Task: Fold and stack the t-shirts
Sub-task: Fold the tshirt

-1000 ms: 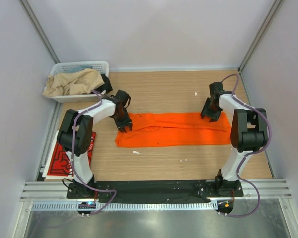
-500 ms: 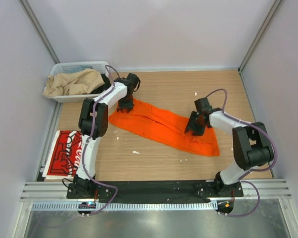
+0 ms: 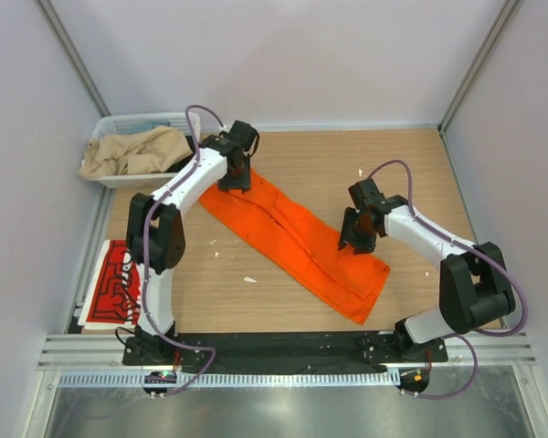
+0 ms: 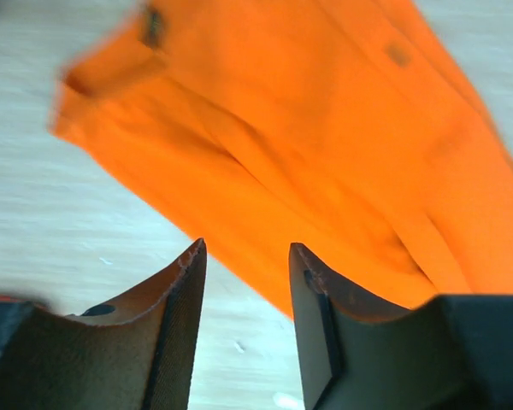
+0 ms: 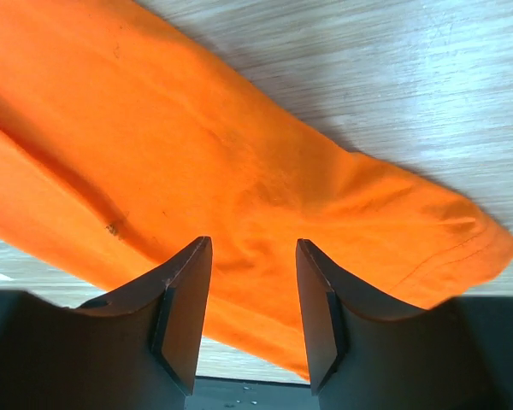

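Orange t-shirt, folded into a long strip, lies slantwise on the wooden table. Its far end is under the left gripper, and its near end reaches a little past the right gripper toward the arm bases. Both grippers hang over the cloth with jaws apart and nothing between them. Just left of the left gripper stands a white slatted basket holding crumpled beige cloth. The red t-shirt with white print lies flat, well apart from the left gripper, toward that arm's base.
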